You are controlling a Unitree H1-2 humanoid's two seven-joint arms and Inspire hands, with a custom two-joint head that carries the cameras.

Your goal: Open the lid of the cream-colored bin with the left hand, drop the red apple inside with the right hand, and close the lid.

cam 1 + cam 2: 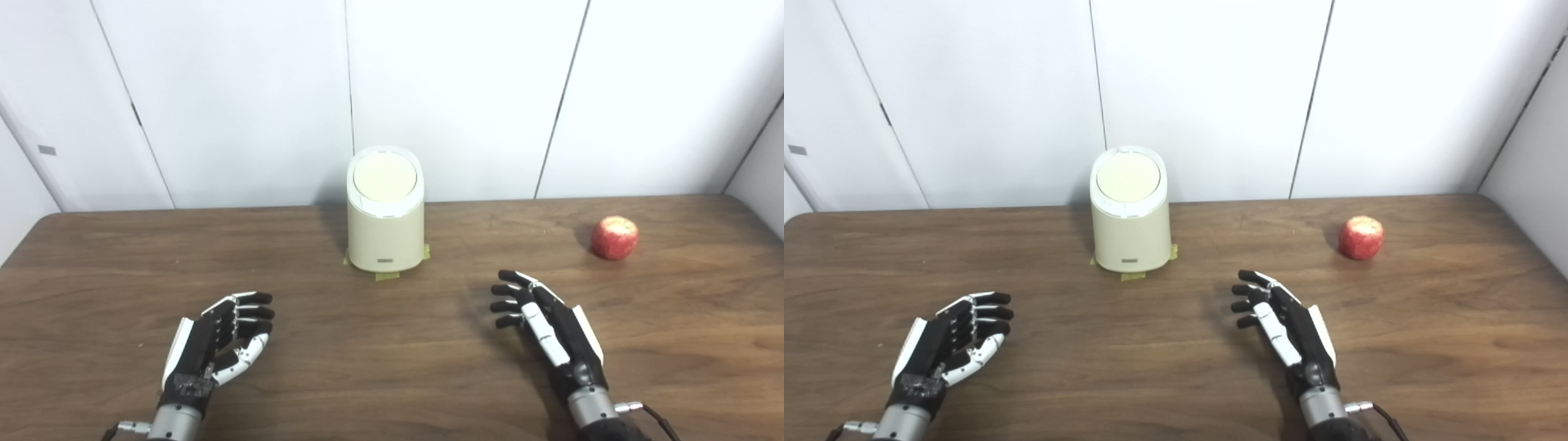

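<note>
The cream-colored bin (pixel 385 211) stands upright toward the back of the wooden desk (pixel 380 361), near the white wall panels (pixel 245 92); its round lid (pixel 385 177) lies flat and closed on top, and small pieces of yellowish tape (pixel 387 275) show at its base. The red apple (pixel 614 237) sits on the desk well to the right of the bin, apart from everything else (its top looks pale and mottled).

The left robot hand (pixel 217 340) is low over the near left part of the desk, palm turned inward, its fingers (pixel 254 312) spread and lightly curled, holding nothing; the right robot hand (pixel 545 324) is over the near right part, fingers (pixel 508 291) extended and apart, pointing toward the bin, likewise empty. Both hands are well short of the bin, and the right one is closer to the apple than the left, though not touching it.
</note>
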